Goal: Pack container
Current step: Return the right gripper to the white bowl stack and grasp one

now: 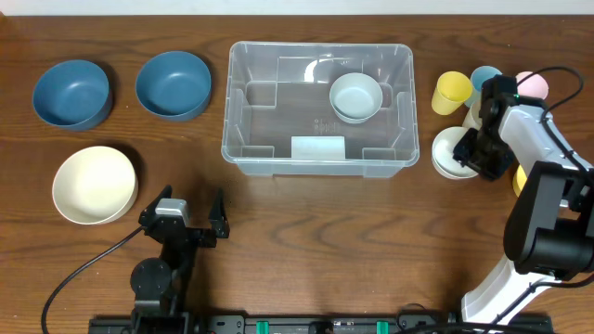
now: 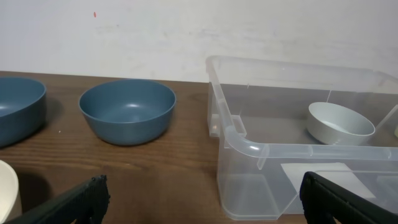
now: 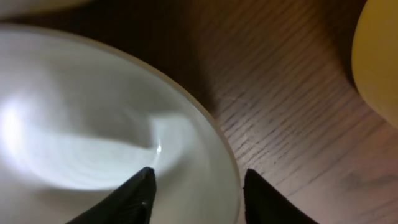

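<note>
The clear plastic container (image 1: 320, 46) stands at the table's middle back, and a pale grey-blue bowl (image 1: 356, 96) sits inside its right half. In the left wrist view the container (image 2: 245, 143) fills the right side with that bowl (image 2: 339, 124) in it. My right gripper (image 1: 476, 154) is down at a white bowl (image 1: 447, 153) just right of the container. In the right wrist view the gripper (image 3: 198, 177) straddles the white bowl's (image 3: 81, 124) rim, one finger inside and one outside, jaws still apart. My left gripper (image 1: 193, 197) rests open near the front, holding nothing (image 2: 202, 186).
Two blue bowls (image 1: 72, 93) (image 1: 174, 83) and a cream bowl (image 1: 95, 185) sit left of the container. A yellow cup (image 1: 452, 92), a blue cup (image 1: 484, 76) and a pink cup (image 1: 532, 83) stand close behind the right gripper. Another yellow object shows at the wrist view's right edge.
</note>
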